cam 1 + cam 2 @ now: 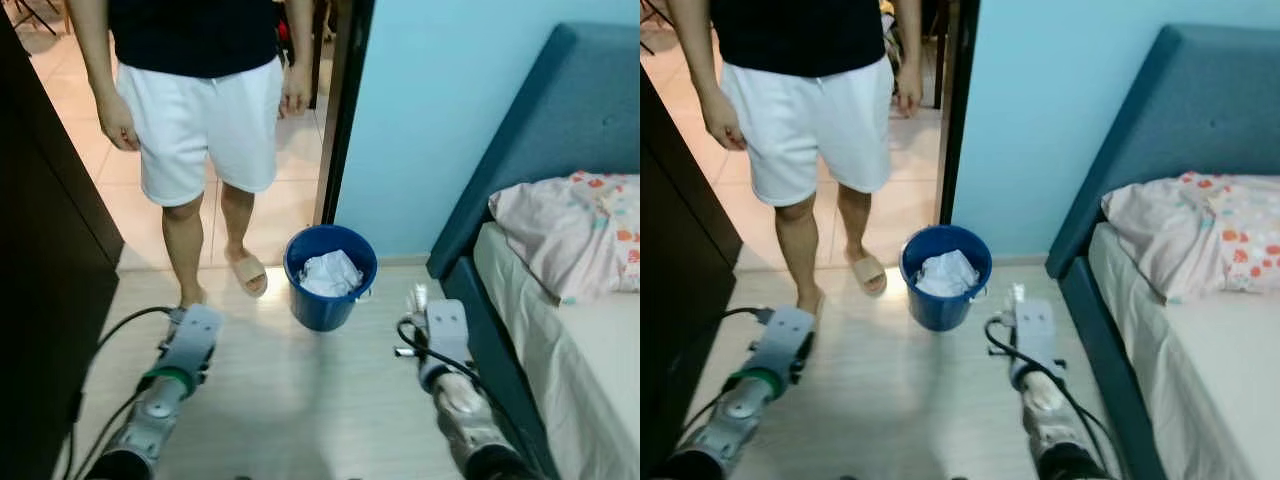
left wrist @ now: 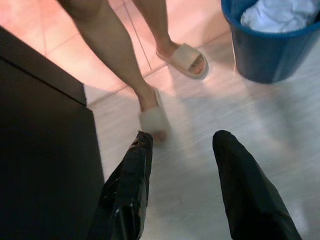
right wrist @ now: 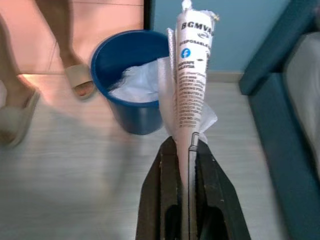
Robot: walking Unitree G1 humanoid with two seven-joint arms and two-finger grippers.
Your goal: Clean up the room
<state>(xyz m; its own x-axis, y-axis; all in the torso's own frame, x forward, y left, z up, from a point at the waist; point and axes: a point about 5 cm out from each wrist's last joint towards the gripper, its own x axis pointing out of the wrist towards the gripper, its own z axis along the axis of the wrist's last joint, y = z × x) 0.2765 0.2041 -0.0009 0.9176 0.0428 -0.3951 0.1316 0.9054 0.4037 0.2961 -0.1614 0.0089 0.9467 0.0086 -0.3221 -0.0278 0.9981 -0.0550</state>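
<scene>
Right gripper (image 3: 186, 150) clamped on a white printed wrapper (image 3: 192, 75), held upright above pale floor (image 1: 290, 390), near the blue bucket (image 1: 330, 275) already holding white crumpled paper (image 1: 330, 272); bucket standing by the light blue wall (image 1: 440, 110), between a person (image 1: 200, 110) in sandals and the bed (image 1: 560, 320). Left gripper (image 2: 182, 145) spread wide, grasping nothing, low beside a dark cabinet (image 2: 40, 150).

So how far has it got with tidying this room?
Some of it looks done: the blue bucket already holds crumpled white rubbish. In hand: the right gripper is shut on a printed wrapper, held short of the bucket and not yet dropped in. The left gripper is open, holding nothing, near a person's slippered foot. The drop is left to do.
</scene>
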